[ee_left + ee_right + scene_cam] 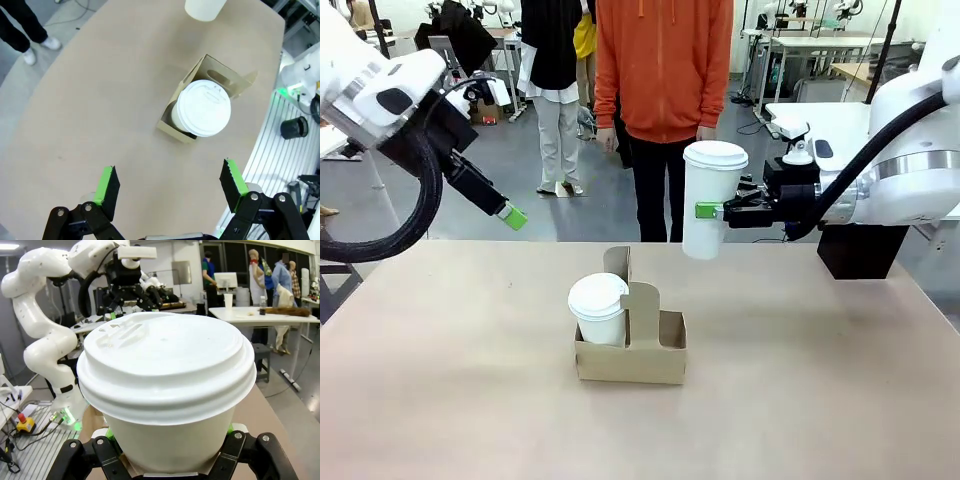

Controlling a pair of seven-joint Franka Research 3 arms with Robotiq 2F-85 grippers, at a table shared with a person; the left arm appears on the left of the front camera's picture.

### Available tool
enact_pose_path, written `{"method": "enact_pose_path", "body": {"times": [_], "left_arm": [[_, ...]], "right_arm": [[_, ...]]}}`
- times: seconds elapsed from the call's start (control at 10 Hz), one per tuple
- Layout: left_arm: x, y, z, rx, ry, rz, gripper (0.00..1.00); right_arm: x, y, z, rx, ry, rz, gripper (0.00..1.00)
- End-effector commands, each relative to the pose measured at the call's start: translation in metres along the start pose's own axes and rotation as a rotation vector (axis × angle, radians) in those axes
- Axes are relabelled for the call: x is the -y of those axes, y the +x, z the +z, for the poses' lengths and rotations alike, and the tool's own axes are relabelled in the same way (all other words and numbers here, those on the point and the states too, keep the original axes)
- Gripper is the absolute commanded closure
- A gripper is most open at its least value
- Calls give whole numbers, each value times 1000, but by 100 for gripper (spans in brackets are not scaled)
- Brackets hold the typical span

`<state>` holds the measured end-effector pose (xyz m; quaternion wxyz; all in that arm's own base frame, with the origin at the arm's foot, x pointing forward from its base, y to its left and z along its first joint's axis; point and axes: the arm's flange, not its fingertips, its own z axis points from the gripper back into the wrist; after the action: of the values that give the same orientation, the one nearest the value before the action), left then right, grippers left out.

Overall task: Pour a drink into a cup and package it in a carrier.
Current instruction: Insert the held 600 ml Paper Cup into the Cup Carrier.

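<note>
While the carrier (631, 352) sits near the middle of the table (820, 380) with a shorter lidded cup (599, 309) already seated in its left pocket, the tall white cup (712, 200) is held lifted well above the tabletop by the right gripper (720, 211), its fingers clamped on the cup's lower side wall. The cup is kept upright with its white lid on, presumably so that nothing spills on the way to the carrier. In the right wrist view the lid and upper wall of the cup (165, 385) are seen close up, with the gripper's black linkages on both sides beneath it. The pocket to the right of the upright centre handle appears free, and it is judged that the held cup is meant for it; a move to the left and then straight down would be called for, with care taken to clear the handle. The left gripper (512, 215) is held high off to the left, well apart from the carrier, its green-padded fingers (107, 184) spread wide and holding nothing, as the left wrist view looking down on the carrier (210, 90) confirms.
</note>
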<state>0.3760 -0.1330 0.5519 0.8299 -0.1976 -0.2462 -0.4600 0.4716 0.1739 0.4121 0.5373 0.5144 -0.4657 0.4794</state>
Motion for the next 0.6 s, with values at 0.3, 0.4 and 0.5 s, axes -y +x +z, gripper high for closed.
{"method": "enact_pose_path", "body": {"times": [0.3, 0.4, 0.5], "left_arm": [[-13, -26, 3, 19, -31, -47, 0], [-21, -47, 13, 47, -49, -80, 0], [-27, -67, 20, 80, -71, -113, 0]], "right_arm": [[0, -13, -21, -20, 124, -11, 20], [-2, -22, -31, -23, 185, -8, 20], [-4, -30, -38, -29, 225, -5, 20]]}}
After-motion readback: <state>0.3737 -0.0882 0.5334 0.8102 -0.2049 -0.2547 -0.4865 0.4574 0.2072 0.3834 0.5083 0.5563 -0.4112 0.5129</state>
